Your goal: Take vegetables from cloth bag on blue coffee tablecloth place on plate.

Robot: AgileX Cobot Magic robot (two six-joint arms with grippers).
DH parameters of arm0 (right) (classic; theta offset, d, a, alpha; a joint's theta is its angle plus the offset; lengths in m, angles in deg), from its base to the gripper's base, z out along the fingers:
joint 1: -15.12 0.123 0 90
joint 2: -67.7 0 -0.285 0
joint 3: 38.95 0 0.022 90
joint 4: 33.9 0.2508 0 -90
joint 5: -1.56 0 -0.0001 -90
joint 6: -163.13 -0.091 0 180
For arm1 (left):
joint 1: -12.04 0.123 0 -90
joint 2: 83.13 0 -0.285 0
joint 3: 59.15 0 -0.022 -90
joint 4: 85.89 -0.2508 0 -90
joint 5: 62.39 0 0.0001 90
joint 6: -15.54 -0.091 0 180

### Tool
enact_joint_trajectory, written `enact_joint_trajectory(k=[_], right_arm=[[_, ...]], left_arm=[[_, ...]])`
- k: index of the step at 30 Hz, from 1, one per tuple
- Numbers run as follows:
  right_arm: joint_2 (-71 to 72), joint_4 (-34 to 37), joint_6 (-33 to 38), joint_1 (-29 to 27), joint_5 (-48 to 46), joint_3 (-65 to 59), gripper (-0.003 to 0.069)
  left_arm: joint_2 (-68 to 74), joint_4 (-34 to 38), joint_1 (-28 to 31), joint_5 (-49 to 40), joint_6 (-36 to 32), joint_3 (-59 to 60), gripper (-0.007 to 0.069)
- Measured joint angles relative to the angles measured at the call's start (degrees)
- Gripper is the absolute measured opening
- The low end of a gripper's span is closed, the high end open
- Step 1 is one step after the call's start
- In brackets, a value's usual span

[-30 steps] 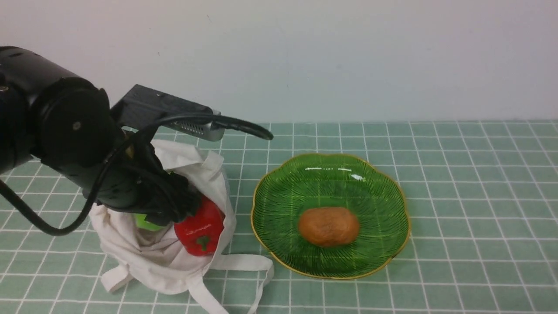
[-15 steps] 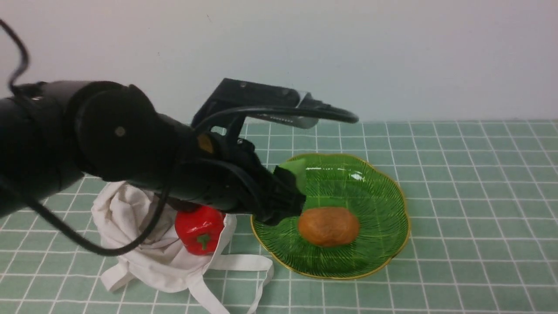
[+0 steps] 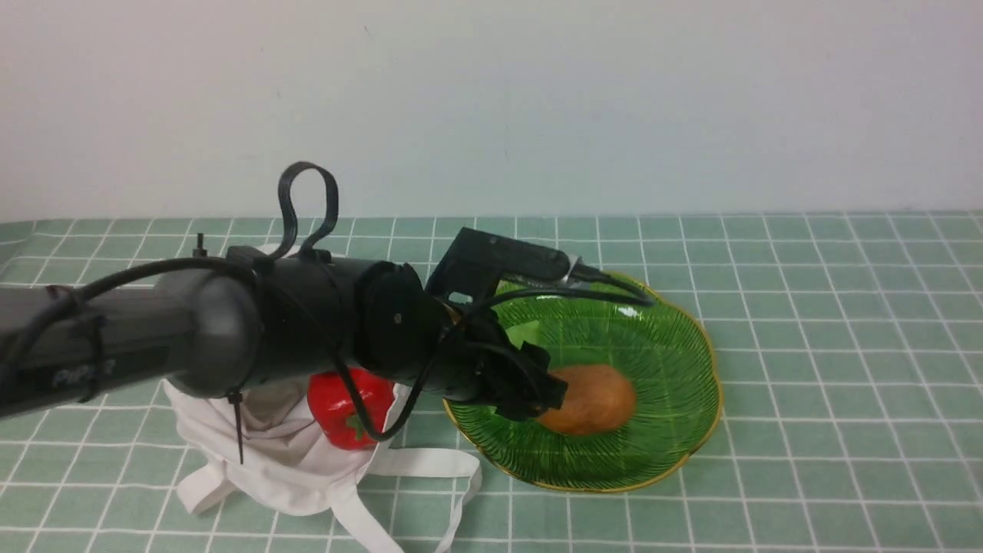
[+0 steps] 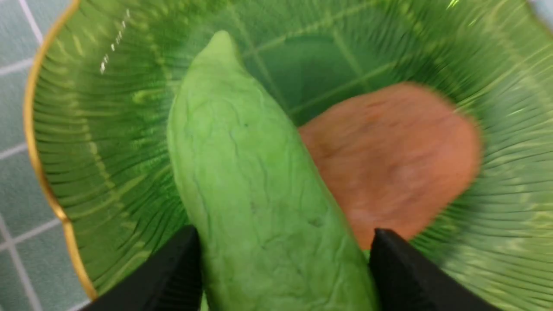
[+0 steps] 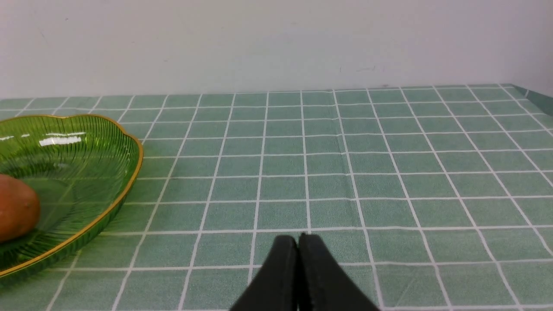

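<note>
One brown vegetable (image 3: pixel 595 401) on one plate (image 3: pixel 668 369); one green vegetable (image 4: pixel 259 181) between left hand's (image 4: pixel 285 263) fingers.

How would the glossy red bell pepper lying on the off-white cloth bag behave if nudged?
The glossy red bell pepper would probably rock or roll a little, given its rounded sides. Its shiny skin may prove slippery. The soft, rumpled off-white fabric bag might cushion it.

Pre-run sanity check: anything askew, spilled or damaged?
No spill or damage visible. Only the cloth bag looks untidy: slumped and crumpled left of the plate, straps sprawled toward it on the tablecloth.
</note>
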Motion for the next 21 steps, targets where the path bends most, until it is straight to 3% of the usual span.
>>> enact_joint_trajectory(k=[5, 8, 13, 16, 18, 21], right_arm=[[0.0, 0.0, 0.0, 0.0, 0.0, 0.0, -0.001], [0.0, 0.0, 0.0, 0.0, 0.0, 0.0, -0.001], [0.0, 0.0, 0.0, 0.0, 0.0, 0.0, -0.001], [0.0, 0.0, 0.0, 0.0, 0.0, 0.0, -0.001], [0.0, 0.0, 0.0, 0.0, 0.0, 0.0, -0.001], [0.0, 0.0, 0.0, 0.0, 0.0, 0.0, -0.001]], left_arm=[[0.3, -0.1, 0.0, 0.5, -1.6, 0.0, 0.0603], [-0.8, -0.8, 0.7, 0.1, -1.9, 0.0, 0.0647], [-6.1, -3.3, 3.1, -2.8, -1.8, 0.0, 0.0608], [-12.2, -5.2, 5.0, -6.5, -1.3, 0.0, 0.0461], [-19.8, -8.4, 6.6, -10.9, -1.2, 0.0, 0.0238], [-27.9, -11.2, 7.6, -15.6, -1.0, 0.0, 0.0059]])
